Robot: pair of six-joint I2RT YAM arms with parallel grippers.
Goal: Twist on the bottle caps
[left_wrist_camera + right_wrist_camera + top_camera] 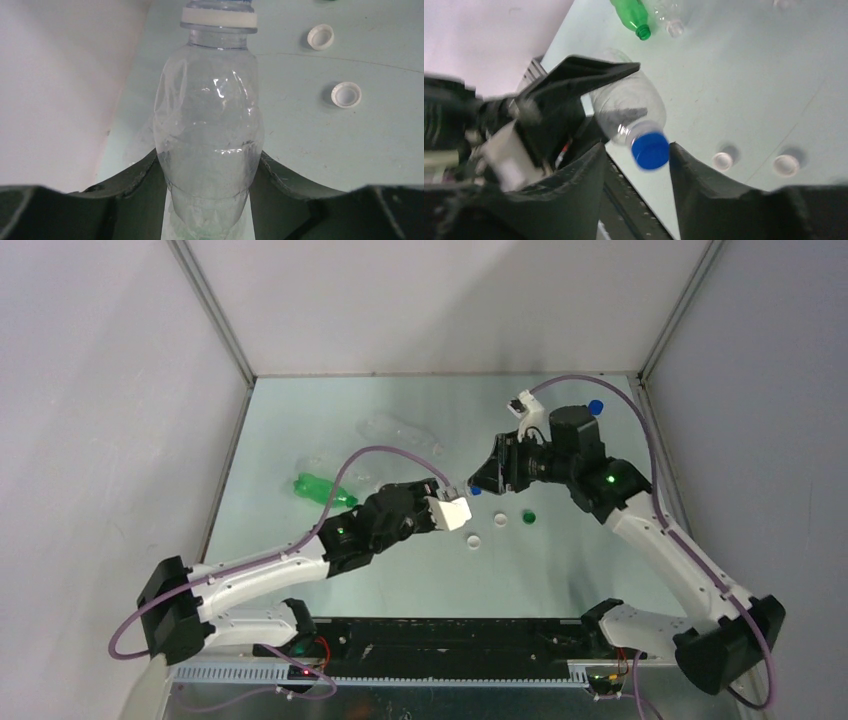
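- Left gripper (pixel 209 157): fingers pressed against both sides of the clear bottle (pixel 210 125), holding it low on the body; the neck points away from the hand, past the fingertips
- White neck ring (pixel 219 19) is at the bottle's end farthest from the left hand; the blue cap (pixel 650 150) sits on the mouth just beyond the ring
- Right gripper (pixel 636 147): jaws apart, wider than the blue cap. The cap lies between the fingertips, touching or almost touching the finger on the right of the wrist view, with a plain gap to the other finger. No clamp on it
- Top view: the two hands meet tip to tip, with the bottle's neck end reaching into the right hand
- First white cap (pixel 320 37) and second white cap (pixel 346 94) lie open side up on the table (pixel 360 160), to the right of the left hand's fingers and apart from the held bottle
- Green cap (pixel 528 515) lies on the table near the right gripper, just beside the white caps
- Green bottle (pixel 629 12) lies on its side, mouth closed with a green cap, well beyond the right gripper's fingertips; another clear bottle (pixel 669 17) lies just beside it
- Second blue cap (pixel 596 407) is behind the right hand, by its wrist
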